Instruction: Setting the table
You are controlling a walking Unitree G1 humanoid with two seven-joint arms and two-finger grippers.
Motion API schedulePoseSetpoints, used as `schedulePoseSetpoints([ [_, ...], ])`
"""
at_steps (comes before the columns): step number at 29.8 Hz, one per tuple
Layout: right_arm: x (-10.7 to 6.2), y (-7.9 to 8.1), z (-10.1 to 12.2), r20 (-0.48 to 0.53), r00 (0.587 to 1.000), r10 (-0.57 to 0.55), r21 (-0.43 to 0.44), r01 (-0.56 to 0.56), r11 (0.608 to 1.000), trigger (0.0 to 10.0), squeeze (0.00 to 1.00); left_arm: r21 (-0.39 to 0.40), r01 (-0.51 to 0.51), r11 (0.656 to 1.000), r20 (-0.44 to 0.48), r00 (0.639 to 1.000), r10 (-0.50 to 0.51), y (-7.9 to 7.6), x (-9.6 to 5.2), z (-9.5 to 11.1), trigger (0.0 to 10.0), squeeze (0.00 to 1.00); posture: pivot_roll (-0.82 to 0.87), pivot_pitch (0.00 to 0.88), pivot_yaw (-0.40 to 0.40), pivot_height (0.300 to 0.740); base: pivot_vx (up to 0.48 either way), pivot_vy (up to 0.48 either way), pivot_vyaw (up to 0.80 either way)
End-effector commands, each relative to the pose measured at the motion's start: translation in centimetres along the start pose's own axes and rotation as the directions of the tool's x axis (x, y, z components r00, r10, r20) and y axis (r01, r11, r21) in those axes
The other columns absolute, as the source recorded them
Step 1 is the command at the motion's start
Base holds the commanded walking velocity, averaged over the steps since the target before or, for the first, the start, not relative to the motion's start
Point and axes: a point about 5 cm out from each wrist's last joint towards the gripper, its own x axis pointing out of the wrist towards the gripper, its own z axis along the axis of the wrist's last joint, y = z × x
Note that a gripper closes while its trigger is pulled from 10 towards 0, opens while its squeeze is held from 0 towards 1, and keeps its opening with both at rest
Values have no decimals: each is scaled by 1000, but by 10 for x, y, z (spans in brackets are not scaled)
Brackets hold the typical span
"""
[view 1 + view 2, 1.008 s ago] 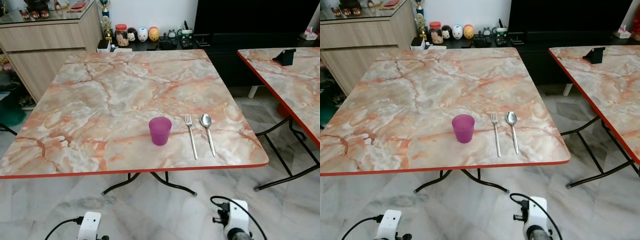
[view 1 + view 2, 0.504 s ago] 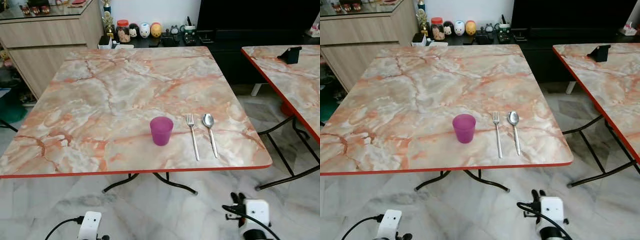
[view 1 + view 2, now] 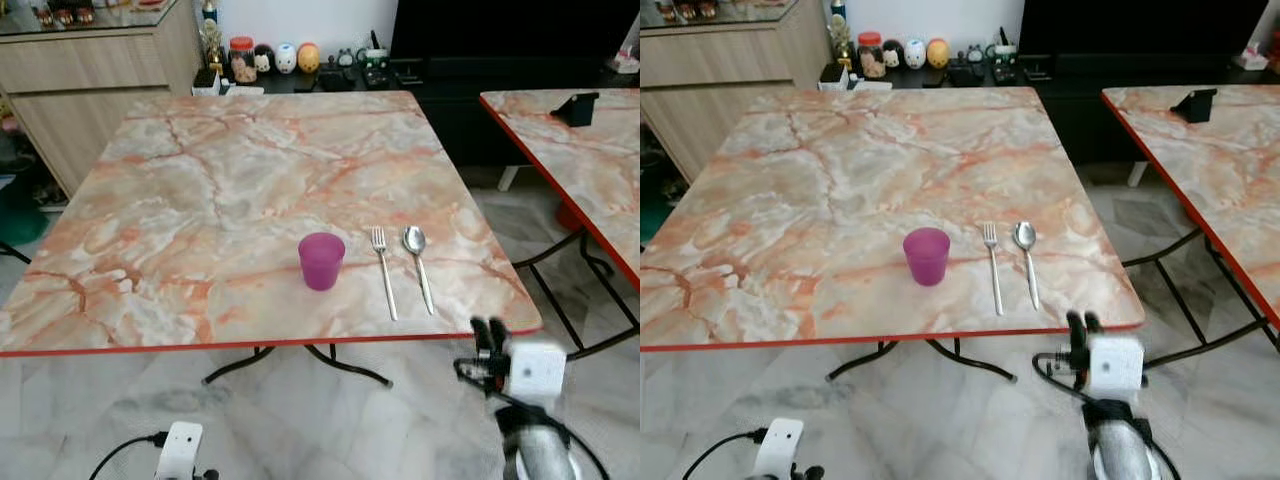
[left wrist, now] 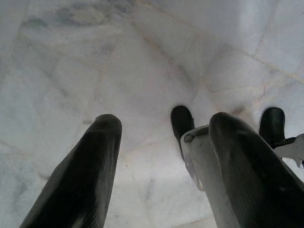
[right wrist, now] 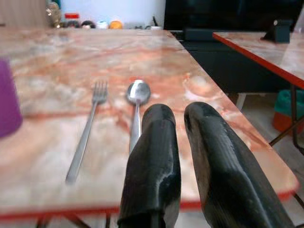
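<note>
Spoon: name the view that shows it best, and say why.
Right wrist view: the spoon lies close ahead of the right gripper, bowl and handle distinct, beside the fork. Both eye views show it smaller, whole, near the table's front edge. Left wrist view faces floor.

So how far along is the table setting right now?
Laid out already: purple cup, fork and spoon side by side near the table's front edge. The right gripper, holding nothing, is near the spoon's handle; the left arm hangs idle. No plate is set yet.

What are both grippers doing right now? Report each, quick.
Left gripper: open, empty, hanging over the floor.
Right gripper: fingers nearly together, empty, raised at the table edge near the spoon.
</note>
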Motion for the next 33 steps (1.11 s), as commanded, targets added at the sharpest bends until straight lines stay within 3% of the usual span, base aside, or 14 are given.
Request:
schedulePoseSetpoints([
  [1,7,-3,2,-16,999,-40,24,40,999,10000,0,9,-7,1000,-20,1000,8,2,-1,-4,10000,0,-37,0,9,740,0,0,0],
  [6,31,8,11,-9,1000,-17,61,18,998,10000,0,6,-4,1000,-23,1000,4,1,-1,-5,10000,0,-32,0,8,740,0,0,0],
  [11,44,14,22,31,999,9,53,-11,999,10000,0,21,-11,1000,-44,999,12,2,-1,-6,10000,0,-22,0,0,740,218,0,0],
  [15,47,9,25,36,999,-7,53,5,999,10000,0,9,-14,1000,-49,999,14,2,-1,-7,10000,0,-22,0,1,740,297,0,794],
  [21,46,-2,22,22,999,-48,64,47,997,10000,0,-12,-32,999,-50,998,31,2,-1,-8,10000,0,-13,0,1,740,298,0,0],
  [33,50,0,24,26,998,-57,68,55,996,10000,0,-15,-34,999,-39,999,33,2,-1,-8,10000,0,-15,0,2,740,120,0,0],
])
